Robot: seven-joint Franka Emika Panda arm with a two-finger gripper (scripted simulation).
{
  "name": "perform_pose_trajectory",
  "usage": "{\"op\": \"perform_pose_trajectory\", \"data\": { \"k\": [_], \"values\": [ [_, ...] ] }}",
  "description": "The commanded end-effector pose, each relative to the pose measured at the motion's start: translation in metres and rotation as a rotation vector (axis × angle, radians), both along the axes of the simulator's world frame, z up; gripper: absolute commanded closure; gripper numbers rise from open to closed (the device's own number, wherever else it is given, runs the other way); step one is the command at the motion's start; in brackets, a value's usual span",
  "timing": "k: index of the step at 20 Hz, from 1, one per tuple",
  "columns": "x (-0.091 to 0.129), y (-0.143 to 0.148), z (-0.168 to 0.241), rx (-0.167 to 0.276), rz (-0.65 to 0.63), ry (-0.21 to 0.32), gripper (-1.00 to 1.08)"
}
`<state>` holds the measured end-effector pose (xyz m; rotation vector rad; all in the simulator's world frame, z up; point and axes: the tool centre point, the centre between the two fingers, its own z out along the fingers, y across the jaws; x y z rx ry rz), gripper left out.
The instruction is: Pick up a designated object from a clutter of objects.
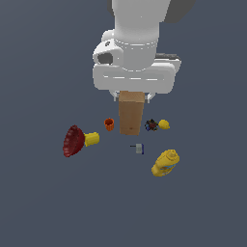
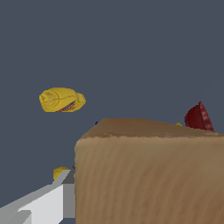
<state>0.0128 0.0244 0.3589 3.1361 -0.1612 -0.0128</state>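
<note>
Nearest in the exterior view, at five o'clock from the box, a yellow plastic bottle [image 1: 165,162] lies on the dark grey tabletop [image 1: 48,207]. A tiny grey-blue piece [image 1: 139,148] lies between them. At the middle stands the tall tan-brown cardboard-like box [image 1: 131,114], upright. At its nine o'clock sits a small orange cup [image 1: 109,124], and further a dark red ribbed bowl [image 1: 73,141] touching a yellow cup [image 1: 91,139]. At three o'clock is a small yellow lemon-like piece [image 1: 164,124]. The white tool [image 1: 132,96] is clamped on the box top.

The box [image 1: 131,115] stands mid-bench under the gripper [image 1: 132,97]; bowl [image 1: 73,141] toward the exterior view's left edge, bottle [image 1: 165,162] toward its right.
</note>
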Motion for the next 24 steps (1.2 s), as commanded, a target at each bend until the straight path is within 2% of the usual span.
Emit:
{"op": "perform_pose_trajectory", "data": {
  "k": [1,13,24],
  "values": [
    [0.007,0.003,0.026,0.000,0.000,-0.008,1.08],
    [0.033,0.015,0.104,0.001,0.000,-0.008,1.08],
    [0.045,0.020,0.137,0.001,0.000,-0.008,1.08]
  ]
}}
